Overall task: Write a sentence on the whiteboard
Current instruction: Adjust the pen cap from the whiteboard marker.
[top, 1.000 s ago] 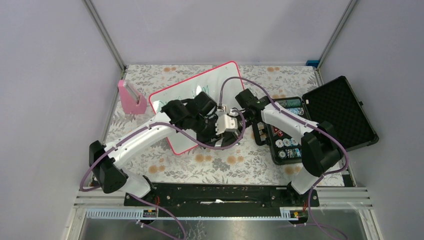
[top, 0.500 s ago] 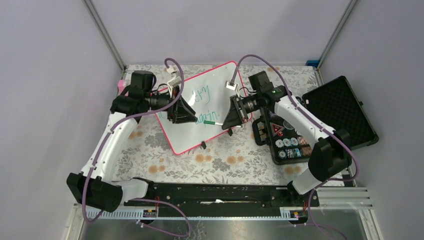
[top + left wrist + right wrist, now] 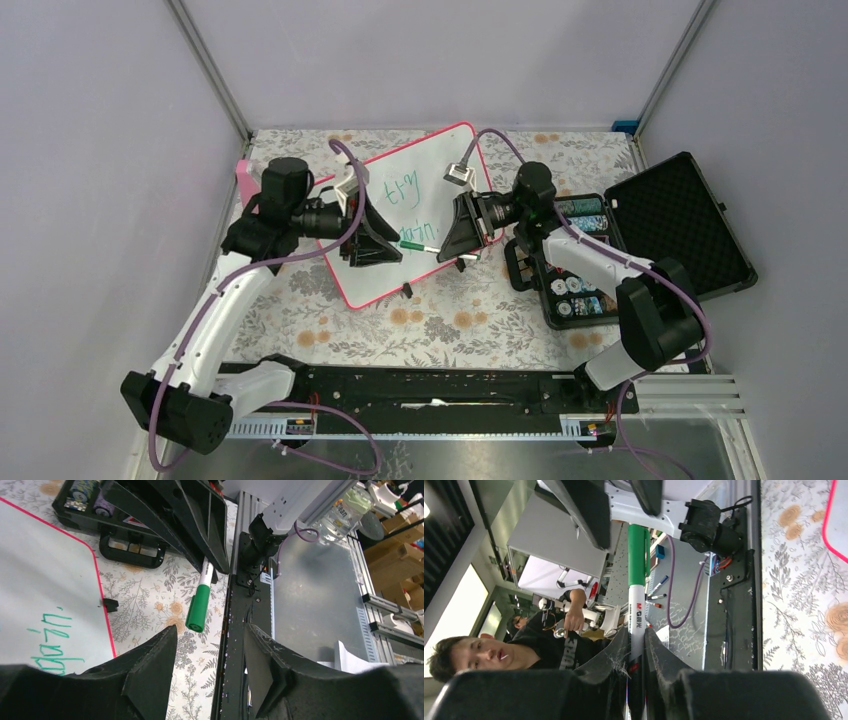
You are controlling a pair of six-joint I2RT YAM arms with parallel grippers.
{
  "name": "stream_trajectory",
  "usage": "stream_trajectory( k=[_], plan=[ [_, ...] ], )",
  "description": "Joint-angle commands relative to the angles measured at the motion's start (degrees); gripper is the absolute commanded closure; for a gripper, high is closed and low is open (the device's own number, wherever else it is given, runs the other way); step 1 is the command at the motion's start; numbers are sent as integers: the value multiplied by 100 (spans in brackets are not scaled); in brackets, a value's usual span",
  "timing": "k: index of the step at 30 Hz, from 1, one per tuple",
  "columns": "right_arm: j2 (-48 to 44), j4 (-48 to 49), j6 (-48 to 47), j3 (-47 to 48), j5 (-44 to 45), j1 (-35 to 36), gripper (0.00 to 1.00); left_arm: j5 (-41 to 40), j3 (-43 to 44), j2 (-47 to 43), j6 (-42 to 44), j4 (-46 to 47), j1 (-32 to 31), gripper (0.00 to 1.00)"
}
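The whiteboard (image 3: 442, 158), white with a pink frame, lies tilted on the flowered table. On it is the sentence (image 3: 405, 205) in green scrawl, and its last word (image 3: 50, 641) shows in the left wrist view. My right gripper (image 3: 462, 238) is shut on a white marker (image 3: 637, 622) with a green cap (image 3: 639, 555), held level and pointing left. My left gripper (image 3: 207, 667) faces it, open. The green cap (image 3: 200, 607) hangs just beyond its fingertips, touching neither. Both grippers hover over the board.
An open black foam-lined case (image 3: 680, 215) stands at the right, its tray (image 3: 578, 285) full of small items. A pink object (image 3: 243, 178) peeks out behind my left arm. A small black piece (image 3: 407, 290) sits at the board's near edge. A black rail (image 3: 240, 630) runs along the table's near edge.
A second ago both grippers were bunched together over the board. They have drawn apart, the marker staying in the right one. The left jaws have opened wider.
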Motion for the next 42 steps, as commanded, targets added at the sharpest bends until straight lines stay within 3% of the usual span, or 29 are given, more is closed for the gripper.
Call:
stream_trajectory(
  k=[1,9,17,21,28,42],
  plan=[
    [53,2330,1726,61,-302,168,100,-247,23,24,183,337,-320,45],
    [84,2317,1710,13,-319,300,100,-126,7,121,225,338,-496,45],
    [102,2184,1636,13,-287,306,100,140,6,145,165,338,-672,52],
    [103,2103,1588,15,-282,307,100,159,-5,147,184,347,-777,66],
    [141,1979,1563,60,-317,387,100,119,-163,203,260,347,-1024,99],
    [265,1912,1541,214,-275,611,100,-18,-24,573,287,338,-1488,100]
  ],
)
